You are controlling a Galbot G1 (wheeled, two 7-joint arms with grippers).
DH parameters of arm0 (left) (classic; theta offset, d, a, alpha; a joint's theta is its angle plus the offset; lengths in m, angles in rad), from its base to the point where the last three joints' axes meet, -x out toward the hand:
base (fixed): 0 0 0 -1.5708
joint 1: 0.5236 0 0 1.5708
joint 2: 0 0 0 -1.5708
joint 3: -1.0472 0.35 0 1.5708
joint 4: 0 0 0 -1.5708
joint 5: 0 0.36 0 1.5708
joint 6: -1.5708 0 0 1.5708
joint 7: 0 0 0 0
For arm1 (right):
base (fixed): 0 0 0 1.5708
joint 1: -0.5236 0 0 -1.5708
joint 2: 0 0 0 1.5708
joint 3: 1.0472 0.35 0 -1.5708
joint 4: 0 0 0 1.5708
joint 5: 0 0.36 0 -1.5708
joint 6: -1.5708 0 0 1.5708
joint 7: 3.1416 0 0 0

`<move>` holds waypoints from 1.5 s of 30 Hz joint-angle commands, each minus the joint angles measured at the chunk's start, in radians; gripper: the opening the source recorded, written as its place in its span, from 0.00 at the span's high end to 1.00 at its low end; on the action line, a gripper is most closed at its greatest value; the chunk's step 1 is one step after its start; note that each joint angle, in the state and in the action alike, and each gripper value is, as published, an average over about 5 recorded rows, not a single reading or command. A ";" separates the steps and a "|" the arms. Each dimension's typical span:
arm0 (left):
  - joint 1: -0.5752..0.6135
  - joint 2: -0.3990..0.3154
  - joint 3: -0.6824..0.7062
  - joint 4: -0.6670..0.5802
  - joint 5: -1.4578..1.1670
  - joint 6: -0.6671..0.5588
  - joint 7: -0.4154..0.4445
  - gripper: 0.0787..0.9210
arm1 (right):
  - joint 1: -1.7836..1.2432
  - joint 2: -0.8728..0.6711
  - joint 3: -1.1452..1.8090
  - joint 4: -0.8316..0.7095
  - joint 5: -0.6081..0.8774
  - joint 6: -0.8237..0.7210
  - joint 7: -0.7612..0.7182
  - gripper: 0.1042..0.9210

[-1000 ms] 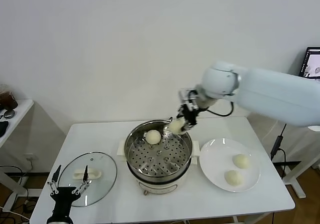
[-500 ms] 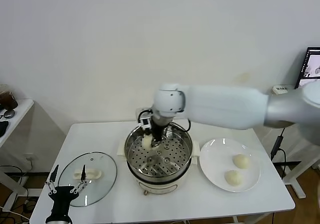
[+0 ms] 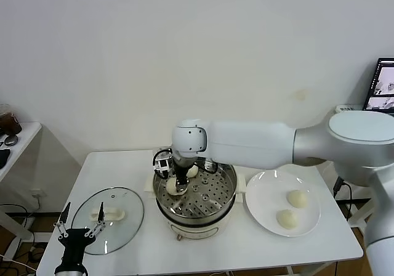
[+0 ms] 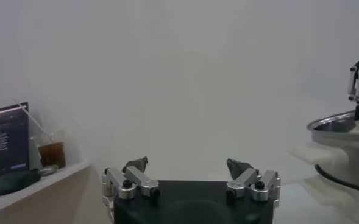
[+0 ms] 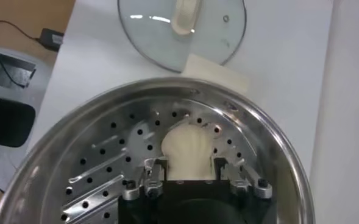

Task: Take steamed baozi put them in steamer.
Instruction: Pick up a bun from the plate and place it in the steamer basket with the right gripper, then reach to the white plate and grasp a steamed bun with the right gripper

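Our right gripper (image 5: 188, 176) is down inside the steamer (image 3: 229, 197), and its jaws stand partly apart on either side of one baozi (image 5: 187, 149). The bun sits on the perforated tray between the two fingers, which lie close against its sides; we cannot tell whether they press it or have let go. In the head view this gripper (image 3: 175, 184) is at the left side of the pot, and a second baozi (image 3: 192, 171) shows just behind it, near the far rim, partly hidden by the wrist.

The steamer stands in the middle of the white surface (image 3: 141, 251). To its right lies a white plate (image 3: 265, 193) with two more baozi on it, one (image 3: 297, 198) farther back and one (image 3: 287, 219) nearer to us, set close together but apart. To the steamer's left the glass lid (image 3: 126, 223) lies flat on the surface with its white handle up.

Our left gripper (image 3: 79, 228) is held level, well above the near left edge of the surface, just in front of the lid. Its jaws are spread wide and have nothing between them, as the left wrist view (image 4: 191, 176) confirms.
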 commanded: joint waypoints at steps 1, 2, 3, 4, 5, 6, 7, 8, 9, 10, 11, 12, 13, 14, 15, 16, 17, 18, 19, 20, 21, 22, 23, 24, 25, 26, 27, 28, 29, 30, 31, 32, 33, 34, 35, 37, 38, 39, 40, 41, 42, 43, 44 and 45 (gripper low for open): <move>0.001 -0.001 -0.002 -0.004 0.000 0.000 0.000 0.12 | -0.028 0.025 0.015 -0.022 -0.018 -0.002 0.003 0.36; 0.001 -0.002 -0.002 -0.005 0.001 0.000 0.000 0.12 | -0.018 0.018 0.020 -0.016 -0.017 0.001 -0.003 0.33; 0.002 -0.002 -0.001 -0.005 0.001 0.001 0.000 0.12 | -0.006 0.008 0.025 -0.006 -0.015 0.004 -0.010 0.29; 0.002 -0.003 -0.001 -0.006 0.002 0.001 0.000 0.12 | 0.009 -0.005 0.028 0.006 -0.014 0.007 -0.020 0.25; 0.003 -0.003 -0.001 -0.006 0.002 0.001 0.000 0.12 | 0.026 -0.022 0.032 0.022 -0.013 0.010 -0.034 0.22; 0.003 -0.003 0.000 -0.007 0.002 0.001 0.000 0.12 | 0.044 -0.041 0.034 0.038 -0.013 0.014 -0.047 0.19; 0.004 -0.003 0.000 -0.007 0.002 0.001 0.000 0.12 | 0.065 -0.065 0.036 0.060 -0.014 0.019 -0.065 0.16; 0.004 -0.002 0.000 -0.006 0.002 0.001 0.000 0.12 | 0.084 -0.090 0.037 0.081 -0.017 0.025 -0.082 0.15; 0.004 -0.001 -0.001 -0.006 0.002 0.001 0.000 0.12 | 0.105 -0.124 0.038 0.105 -0.025 0.038 -0.108 0.13; 0.004 0.001 -0.002 -0.006 0.001 0.001 0.001 0.12 | 0.124 -0.155 0.038 0.127 -0.035 0.052 -0.135 0.13; 0.004 0.002 -0.004 -0.007 0.000 0.001 0.001 0.12 | 0.144 -0.197 0.038 0.151 -0.050 0.072 -0.169 0.12; 0.004 0.004 -0.005 -0.009 0.000 0.001 0.001 0.12 | 0.160 -0.235 0.038 0.171 -0.069 0.092 -0.202 0.12; 0.004 0.005 -0.006 -0.010 -0.001 0.002 0.001 0.12 | 0.176 -0.282 0.037 0.192 -0.094 0.119 -0.243 0.12; 0.004 0.006 -0.007 -0.013 -0.002 0.002 0.001 0.12 | 0.190 -0.326 0.036 0.210 -0.119 0.146 -0.277 0.12; 0.005 0.007 -0.008 -0.015 -0.003 0.003 0.002 0.12 | 0.201 -0.374 0.036 0.228 -0.146 0.175 -0.312 0.12; 0.005 0.008 -0.008 -0.018 -0.003 0.004 0.002 0.12 | 0.207 -0.419 0.037 0.243 -0.173 0.203 -0.341 0.12; 0.006 0.008 -0.008 -0.020 -0.003 0.004 0.002 0.12 | 0.211 -0.466 0.039 0.257 -0.202 0.235 -0.371 0.12; 0.006 0.009 -0.007 -0.021 -0.003 0.004 0.003 0.12 | 0.211 -0.514 0.044 0.269 -0.229 0.266 -0.397 0.12; 0.007 0.009 -0.007 -0.023 -0.002 0.004 0.003 0.12 | 0.208 -0.558 0.049 0.278 -0.255 0.293 -0.420 0.12; 0.008 0.009 -0.006 -0.023 -0.002 0.004 0.003 0.12 | 0.203 -0.597 0.054 0.285 -0.279 0.315 -0.437 0.12; 0.009 0.009 -0.005 -0.024 -0.001 0.004 0.003 0.12 | 0.196 -0.642 0.057 0.292 -0.306 0.337 -0.452 0.12; 0.010 0.009 -0.004 -0.024 -0.001 0.004 0.004 0.12 | 0.189 -0.680 0.059 0.298 -0.328 0.355 -0.462 0.12; 0.010 0.009 -0.003 -0.024 0.000 0.004 0.004 0.12 | 0.178 -0.718 0.059 0.304 -0.356 0.371 -0.468 0.12; 0.010 0.009 -0.001 -0.025 0.000 0.004 0.004 0.12 | 0.166 -0.756 0.059 0.309 -0.387 0.390 -0.472 0.12; 0.010 0.008 0.000 -0.024 0.001 0.004 0.004 0.12 | 0.151 -0.792 0.061 0.314 -0.419 0.410 -0.476 0.12; 0.009 0.008 0.001 -0.024 0.002 0.004 0.004 0.12 | 0.135 -0.820 0.064 0.317 -0.448 0.427 -0.479 0.12; 0.009 0.007 0.002 -0.023 0.002 0.004 0.004 0.12 | 0.115 -0.850 0.070 0.320 -0.481 0.444 -0.481 0.12; 0.008 0.006 0.003 -0.022 0.003 0.004 0.004 0.12 | 0.096 -0.869 0.075 0.321 -0.504 0.456 -0.481 0.12; 0.007 0.006 0.004 -0.020 0.003 0.004 0.004 0.12 | 0.069 -0.886 0.083 0.321 -0.529 0.465 -0.481 0.12; 0.007 0.005 0.005 -0.019 0.004 0.004 0.004 0.12 | 0.038 -0.901 0.092 0.320 -0.557 0.474 -0.480 0.12; 0.006 0.004 0.005 -0.018 0.004 0.004 0.004 0.12 | 0.006 -0.912 0.102 0.317 -0.581 0.480 -0.479 0.12; 0.006 0.003 0.005 -0.017 0.004 0.004 0.004 0.12 | -0.031 -0.922 0.114 0.313 -0.603 0.485 -0.477 0.12; 0.006 0.002 0.004 -0.017 0.004 0.004 0.004 0.12 | -0.074 -0.932 0.134 0.307 -0.627 0.489 -0.474 0.12; 0.006 0.002 0.002 -0.018 0.004 0.005 0.004 0.12 | -0.113 -0.939 0.157 0.301 -0.644 0.491 -0.471 0.12; 0.007 0.002 0.000 -0.018 0.004 0.005 0.004 0.12 | -0.151 -0.944 0.179 0.295 -0.656 0.492 -0.467 0.12; 0.008 0.001 -0.004 -0.019 0.004 0.007 0.004 0.12 | -0.228 -0.953 0.238 0.282 -0.677 0.493 -0.455 0.12; 0.009 0.001 -0.005 -0.019 0.004 0.007 0.004 0.12 | -0.260 -0.955 0.262 0.276 -0.685 0.492 -0.450 0.12; 0.009 0.001 -0.006 -0.019 0.005 0.008 0.004 0.12 | -0.287 -0.955 0.282 0.272 -0.690 0.491 -0.444 0.12; 0.010 0.000 -0.008 -0.019 0.005 0.008 0.004 0.12 | -0.317 -0.955 0.302 0.268 -0.695 0.489 -0.438 0.12; 0.011 0.000 -0.008 -0.020 0.005 0.009 0.004 0.12 | -0.342 -0.954 0.320 0.265 -0.699 0.487 -0.434 0.12; 0.012 -0.001 -0.009 -0.020 0.006 0.009 0.004 0.12 | -0.366 -0.952 0.335 0.263 -0.702 0.484 -0.430 0.12; 0.012 -0.002 -0.009 -0.020 0.006 0.009 0.004 0.12 | -0.395 -0.950 0.353 0.261 -0.705 0.481 -0.424 0.12; 0.012 -0.004 -0.010 -0.020 0.007 0.009 0.005 0.12 | -0.426 -0.948 0.372 0.259 -0.707 0.477 -0.419 0.12; 0.012 -0.005 -0.010 -0.020 0.008 0.010 0.004 0.12 | -0.455 -0.945 0.392 0.256 -0.710 0.474 -0.412 0.12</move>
